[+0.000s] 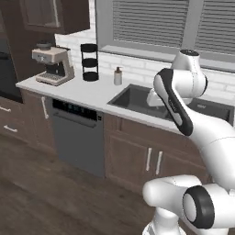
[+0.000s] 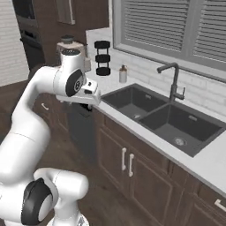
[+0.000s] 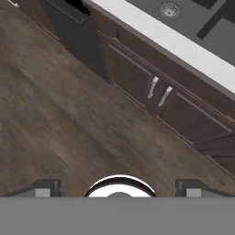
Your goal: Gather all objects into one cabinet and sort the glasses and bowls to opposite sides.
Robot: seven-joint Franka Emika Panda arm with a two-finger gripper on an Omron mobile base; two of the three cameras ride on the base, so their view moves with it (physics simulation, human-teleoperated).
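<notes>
Gripper (image 3: 117, 187): jaws spread wide, nothing held, aimed at floor (image 3: 55, 119). No tableware gathered; wall cabinet (image 1: 55, 13) shut. All steps judged outstanding.

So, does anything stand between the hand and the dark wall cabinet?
Nothing visible blocks the open hand on its way up to the wall cabinet; the coffee machine sits on the counter just under it.

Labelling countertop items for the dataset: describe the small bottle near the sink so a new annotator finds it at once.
Start at the dark double-basin sink set in the white countertop under the shuttered window. Just past the sink's left corner, against the white tile backsplash, stands the small pale soap bottle with a dark pump top. Its neighbour, the black three-tier round rack, is taller and dark; the bottle is short and light.
</notes>
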